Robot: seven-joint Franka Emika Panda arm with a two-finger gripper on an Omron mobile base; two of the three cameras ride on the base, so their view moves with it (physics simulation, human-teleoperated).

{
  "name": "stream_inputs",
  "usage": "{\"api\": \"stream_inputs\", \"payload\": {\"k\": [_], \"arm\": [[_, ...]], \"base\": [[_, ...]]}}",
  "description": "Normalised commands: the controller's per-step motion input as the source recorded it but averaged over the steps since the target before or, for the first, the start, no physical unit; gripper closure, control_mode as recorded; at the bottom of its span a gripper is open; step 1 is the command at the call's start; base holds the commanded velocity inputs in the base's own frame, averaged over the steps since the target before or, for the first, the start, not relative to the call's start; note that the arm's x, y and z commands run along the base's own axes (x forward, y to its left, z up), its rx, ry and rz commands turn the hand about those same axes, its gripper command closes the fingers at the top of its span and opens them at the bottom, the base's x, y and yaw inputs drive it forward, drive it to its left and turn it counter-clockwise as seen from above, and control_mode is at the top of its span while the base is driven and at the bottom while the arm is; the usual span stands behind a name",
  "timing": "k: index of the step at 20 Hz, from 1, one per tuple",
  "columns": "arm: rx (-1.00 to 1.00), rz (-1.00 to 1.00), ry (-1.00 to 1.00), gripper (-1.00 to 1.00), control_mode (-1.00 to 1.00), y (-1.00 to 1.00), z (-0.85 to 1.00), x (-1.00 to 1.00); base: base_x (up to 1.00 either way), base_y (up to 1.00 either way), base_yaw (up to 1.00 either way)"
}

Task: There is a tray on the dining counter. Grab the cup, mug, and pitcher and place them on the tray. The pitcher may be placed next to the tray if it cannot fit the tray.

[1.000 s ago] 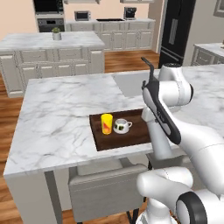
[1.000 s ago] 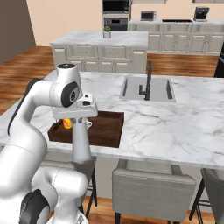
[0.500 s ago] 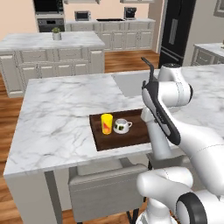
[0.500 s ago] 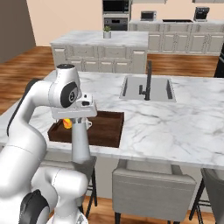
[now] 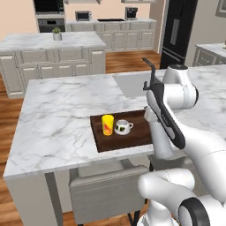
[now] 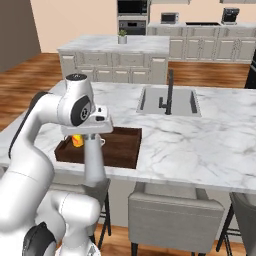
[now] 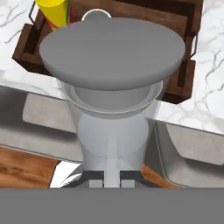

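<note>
1. Left base view: The brown tray sits near the front edge of the white counter. A yellow cup and a white mug stand side by side on its left part. The grey pitcher hangs at the tray's right end, under the arm.
2. Right base view: The pitcher hangs in front of the tray, at the counter's edge.
3. Hand view: The claw is squeezed shut on the pitcher, just below it. The cup and tray lie beyond.
</note>
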Motion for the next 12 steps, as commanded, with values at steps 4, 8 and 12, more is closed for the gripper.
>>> {"api": "stream_inputs", "payload": {"k": [4,8,12], "arm": [[0.06,0.0,-0.23,1.0,-1.0,-0.13,0.01,0.0],[0.07,0.0,-0.27,1.0,-1.0,-0.17,0.08,0.0],[0.06,0.0,-0.26,1.0,-1.0,-0.12,0.13,0.0]], "base": [[0.0,0.0,0.0],[0.0,0.0,0.0],[0.0,0.0,0.0]]}}
